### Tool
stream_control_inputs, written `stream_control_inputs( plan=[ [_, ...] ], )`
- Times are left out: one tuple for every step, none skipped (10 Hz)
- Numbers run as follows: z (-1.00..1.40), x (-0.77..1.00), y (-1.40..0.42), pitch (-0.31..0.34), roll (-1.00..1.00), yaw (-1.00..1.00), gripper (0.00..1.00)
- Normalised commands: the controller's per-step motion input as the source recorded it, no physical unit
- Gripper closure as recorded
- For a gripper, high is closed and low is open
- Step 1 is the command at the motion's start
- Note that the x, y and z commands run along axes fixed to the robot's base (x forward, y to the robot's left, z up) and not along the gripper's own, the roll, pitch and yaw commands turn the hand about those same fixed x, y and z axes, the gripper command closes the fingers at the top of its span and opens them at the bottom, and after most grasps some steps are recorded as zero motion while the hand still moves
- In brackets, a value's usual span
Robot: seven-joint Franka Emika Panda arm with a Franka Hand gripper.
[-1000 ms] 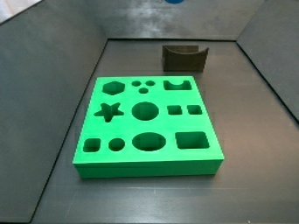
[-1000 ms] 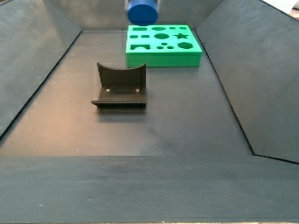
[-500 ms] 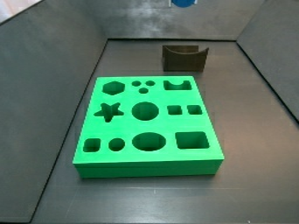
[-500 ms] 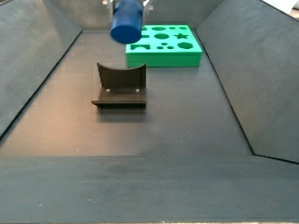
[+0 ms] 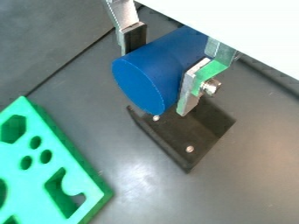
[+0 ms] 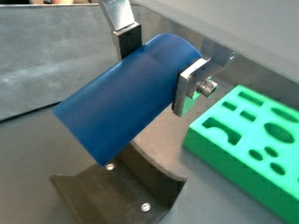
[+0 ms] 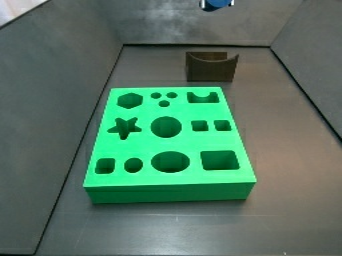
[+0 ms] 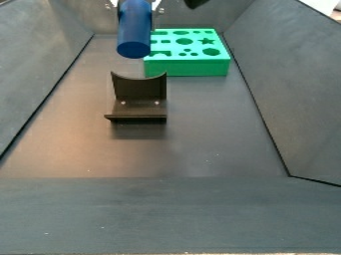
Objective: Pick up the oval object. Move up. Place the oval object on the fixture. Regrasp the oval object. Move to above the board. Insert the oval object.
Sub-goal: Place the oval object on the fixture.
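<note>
— Where is the blue peg (image 5: 156, 72) right now?

— Clamped in the claw (image 5: 165, 63). In both wrist views the two silver fingers (image 6: 190, 86) press on its sides, so the claw is clenched on it, and it hangs in the air, touching nothing else.

— And the notched block?

— The block (image 8: 136, 99) stands on the dark floor, below the peg. In a side view the peg (image 8: 134, 29) hangs above the block's back wall, well clear of it. In a wrist view the block (image 6: 117, 190) shows just beneath the peg's lower end (image 6: 122, 98).

— Which way does the peg's long axis run?

— Tilted, I judge. In that wrist view it slants down from the fingers, and its flat oval face (image 5: 142, 83) looks toward the camera.

— So what does the next move turn on?

— Lowering the peg so its round side settles into the curved notch. It probably needs lining up over the notch first.

— And the green board (image 8: 185, 50)?

— Off to one side, behind the block, well apart from the claw. Its holes (image 7: 168, 161) are all empty.
</note>
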Motion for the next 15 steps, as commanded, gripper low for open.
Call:
stream_control_inputs(
  plan=[
    [-0.01, 0.05, 0.05, 0.125, -1.0, -0.12, 1.0],
    [-0.01, 0.06, 0.05, 0.126, -1.0, -0.14, 1.0],
    [-0.02, 0.08, 0.05, 0.13, -1.0, -0.16, 1.0],
    [-0.02, 0.09, 0.05, 0.111, -0.79, -0.16, 1.0],
    [-0.02, 0.09, 0.05, 0.084, -0.62, -0.15, 1.0],
    [-0.02, 0.08, 0.05, 0.059, -0.45, -0.15, 1.0],
    [-0.02, 0.08, 0.04, 0.037, -0.29, -0.14, 1.0],
    [-1.0, 0.13, 0.13, 0.239, -1.0, -0.08, 1.0],
    [-1.0, 0.13, 0.14, 0.226, -1.0, -0.09, 1.0],
    [-1.0, 0.15, 0.14, 0.24, -0.93, -0.14, 1.0],
    [-1.0, 0.16, 0.14, 0.23, -0.83, -0.16, 1.0],
    [-1.0, 0.17, 0.14, 0.176, -0.63, -0.2, 1.0],
    [-1.0, 0.18, 0.14, 0.139, -0.47, -0.22, 1.0],
    [-1.0, 0.19, 0.14, 0.088, -0.28, -0.22, 1.0],
    [-1.0, 0.19, 0.14, 0.059, -0.23, -0.22, 1.0]
  ],
)
